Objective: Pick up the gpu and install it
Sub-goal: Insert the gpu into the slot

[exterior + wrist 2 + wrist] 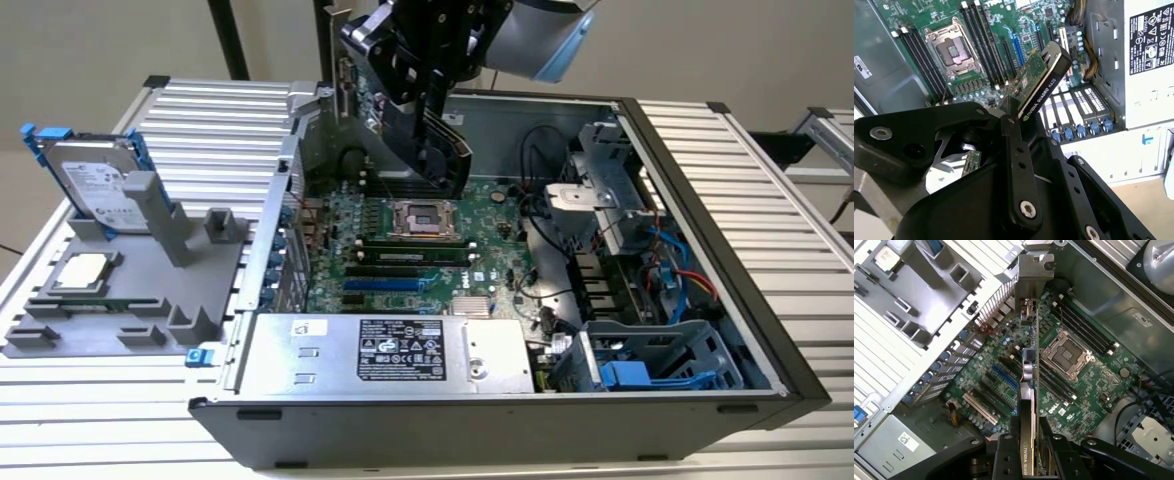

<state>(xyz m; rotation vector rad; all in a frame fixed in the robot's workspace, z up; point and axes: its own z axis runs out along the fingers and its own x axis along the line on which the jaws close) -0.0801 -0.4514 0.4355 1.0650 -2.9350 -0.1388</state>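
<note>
The fingers (1016,150) are clamping tight on the gpu (1041,80). It is hanging edge-down over the motherboard (494,268) inside the computer case (467,425).

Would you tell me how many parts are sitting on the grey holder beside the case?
3: a hard drive upright at the far end of the grey holder, a CPU chip flat in front of it, and a memory stick in the slots at the near end.

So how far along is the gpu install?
Done: gpu picked up. In hand: gripper shut on the gpu, holding it over the motherboard inside the open case. Left: seating it; the card looks clear of the blue slot, not yet plugged in.
</note>
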